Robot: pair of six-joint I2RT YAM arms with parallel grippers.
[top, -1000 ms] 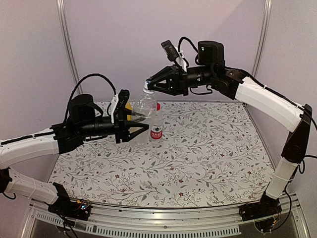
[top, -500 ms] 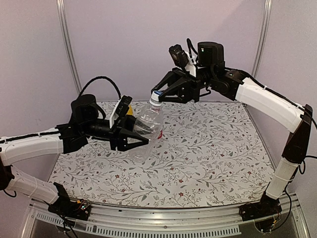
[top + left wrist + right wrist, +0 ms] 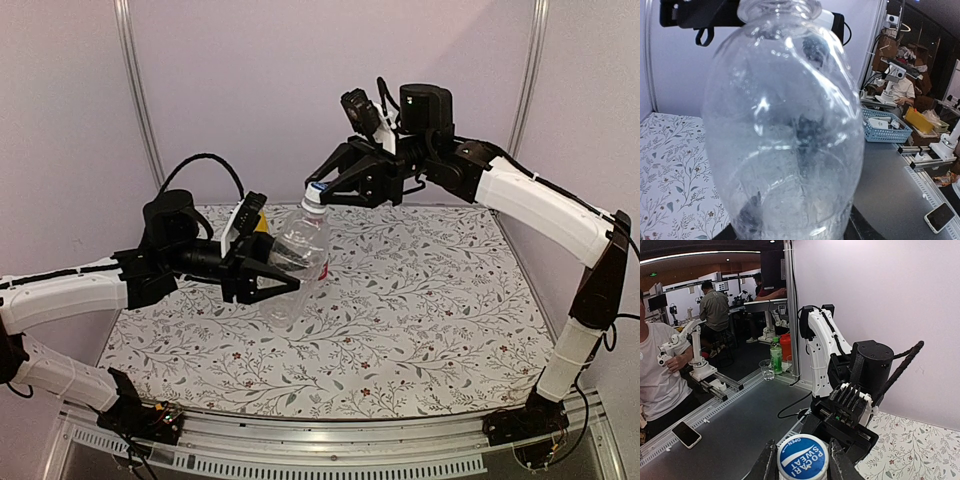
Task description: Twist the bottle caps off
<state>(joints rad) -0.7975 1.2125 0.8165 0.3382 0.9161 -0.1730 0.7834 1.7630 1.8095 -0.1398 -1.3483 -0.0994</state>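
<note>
Top external view shows a table (image 3: 430, 300) covered by a floral-print cloth, closed in by pale lilac walls (image 3: 250, 90) with metal poles (image 3: 135, 100) at the back corners. Above the left middle of the cloth the left gripper (image 3: 283, 281) clamps the belly of the clear bottle (image 3: 297, 250), its fingers pressed against the plastic from both sides. The bottle is tilted, with its neck leaning to the upper right. The right gripper (image 3: 318, 192) reaches in from the upper right and pinches the blue-white cap (image 3: 316, 188) on that neck. A sliver of red shows past the bottle's right edge and a patch of yellow shows behind the left wrist, but the arm and bottle hide what they belong to. Left wrist view is nearly filled by the clear bottle (image 3: 785, 125), whose wrinkled wall blurs the fingers behind it. The cloth shows at lower left, and at right lie a grey bench (image 3: 890, 185), a blue basket (image 3: 886, 128), a seated person (image 3: 901, 90) and a phone (image 3: 940, 217). Right wrist view alone shows the cap (image 3: 802, 458) face on, printed POCARI SWEAT, with the dark fingers (image 3: 767, 464) tight on either side. The left arm (image 3: 855, 390) is behind it, and at left is a workshop with three people (image 3: 714, 310), a green bottle (image 3: 775, 355), a cup (image 3: 767, 369) and another phone (image 3: 686, 434).
</note>
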